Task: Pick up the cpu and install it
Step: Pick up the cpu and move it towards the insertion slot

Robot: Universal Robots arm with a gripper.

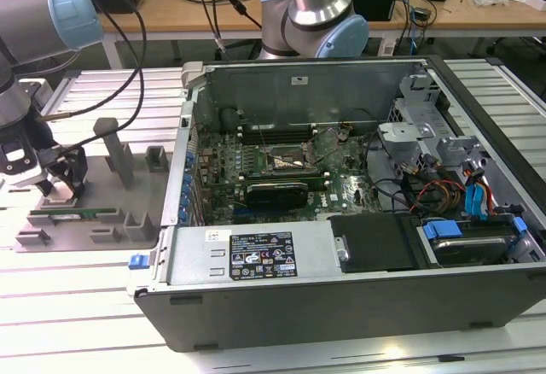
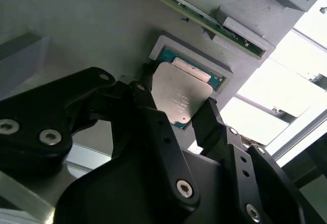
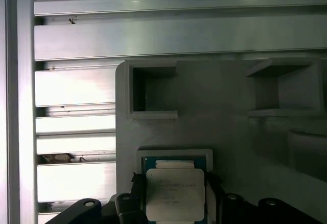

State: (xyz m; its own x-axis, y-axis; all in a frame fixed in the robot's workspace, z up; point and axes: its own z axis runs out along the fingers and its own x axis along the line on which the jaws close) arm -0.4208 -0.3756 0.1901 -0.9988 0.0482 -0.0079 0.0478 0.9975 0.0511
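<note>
In both wrist views the cpu [image 2: 180,92] [image 3: 173,196] is a flat square chip with a shiny silver top. It sits between the black fingers [image 2: 149,104] of my gripper [image 2: 179,110] [image 3: 174,199], which is shut on its two opposite edges. The chip hangs tilted just off a square recess with a pale grey rim [image 3: 173,157] in the grey tray [image 3: 225,137]. In the exterior view my gripper [image 1: 60,179] is low over that tray [image 1: 128,216], at the exterior view's left. The open computer case [image 1: 341,178] holds the motherboard with its cpu socket [image 1: 290,159].
A long green memory stick [image 1: 77,214] [image 2: 204,17] lies in a slot of the tray beside my gripper. Upright grey blocks [image 1: 115,148] stand on the tray. The case wall [image 1: 183,178] rises between tray and motherboard. Cables and drive bays [image 1: 461,195] fill the case's right side.
</note>
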